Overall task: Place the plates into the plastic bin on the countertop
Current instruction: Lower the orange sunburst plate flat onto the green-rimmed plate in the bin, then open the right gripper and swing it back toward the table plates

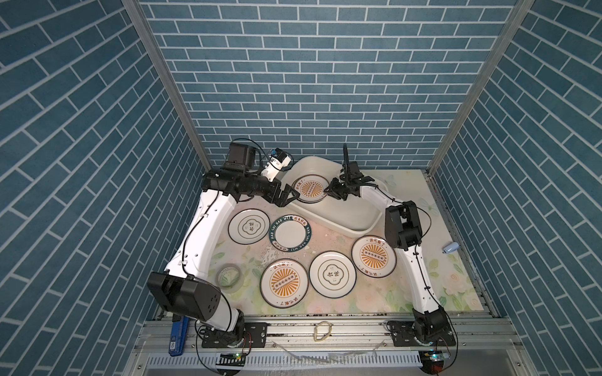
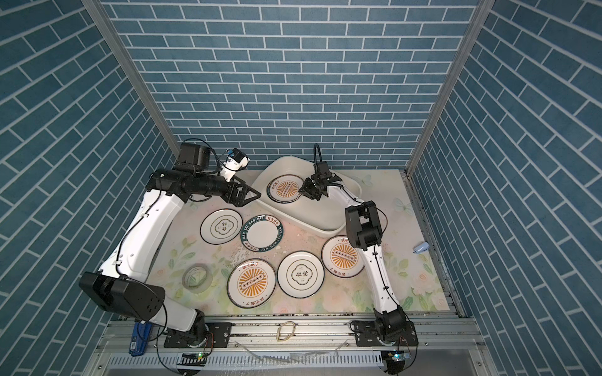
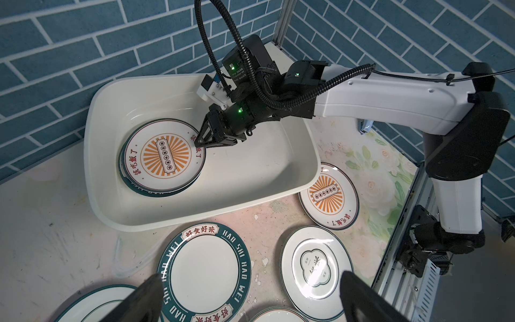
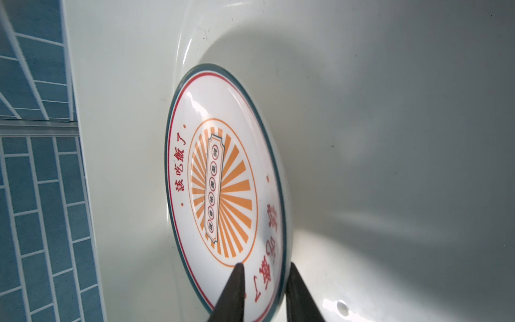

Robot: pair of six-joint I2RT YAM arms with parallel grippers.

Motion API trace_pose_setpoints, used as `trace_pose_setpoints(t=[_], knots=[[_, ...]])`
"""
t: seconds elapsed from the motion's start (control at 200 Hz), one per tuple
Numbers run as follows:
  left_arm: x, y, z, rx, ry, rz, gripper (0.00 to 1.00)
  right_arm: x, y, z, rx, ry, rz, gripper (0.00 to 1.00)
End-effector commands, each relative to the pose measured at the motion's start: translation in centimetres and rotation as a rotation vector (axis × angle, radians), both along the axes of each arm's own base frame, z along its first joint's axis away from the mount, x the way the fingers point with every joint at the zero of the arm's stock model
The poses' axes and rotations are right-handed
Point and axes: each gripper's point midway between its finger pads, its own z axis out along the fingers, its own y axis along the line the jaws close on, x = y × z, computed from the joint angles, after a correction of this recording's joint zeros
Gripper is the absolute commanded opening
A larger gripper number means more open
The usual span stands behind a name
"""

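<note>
Right tool (image 1: 327, 192): narrow, astride the rim of the sunburst plate (image 1: 308, 190) that tops a stack inside the plastic bin (image 1: 358, 231). Whether it is pinching cannot be told.
Left tool (image 1: 289, 195): wide, empty, beside the bin's rim. Another sunburst plate (image 1: 249, 226) lies nearest the robot.
Five plates lie flat on the desk (image 1: 374, 302).
Tape roll (image 1: 229, 275): apart, not obstructing.

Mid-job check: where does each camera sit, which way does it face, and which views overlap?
Top views: high over the arms' bases, facing down toward the back wall; both top views show the countertop, bin, left arm, right arm, left gripper and right gripper.
Left wrist: on the left arm by the bin, facing down across it; its own fingertips and the right arm show.
Right wrist: low inside the bin, facing the sunburst plate; its own fingertips straddle that plate's rim.
Shared: both wrist views see that plate.
</note>
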Motion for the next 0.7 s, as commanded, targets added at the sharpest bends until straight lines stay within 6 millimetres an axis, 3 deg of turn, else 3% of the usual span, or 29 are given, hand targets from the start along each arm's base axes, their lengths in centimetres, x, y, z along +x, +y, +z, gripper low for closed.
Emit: trace_pose_setpoints(t=[0.0, 0.3, 0.695], knots=[[-0.37, -0.11, 0.74, 0.003, -0.017, -0.013, 1.00, 0.04, 0.21, 2.87, -0.016, -0.059, 0.026, 0.27], [-0.38, -0.11, 0.75, 0.001, -0.015, -0.011, 1.00, -0.07, 0.05, 2.25, -0.024, -0.041, 0.028, 0.27], [-0.22, -0.08, 0.72, 0.005, -0.017, -0.011, 0.99, -0.12, -0.19, 3.13, -0.041, -0.057, 0.034, 0.27]])
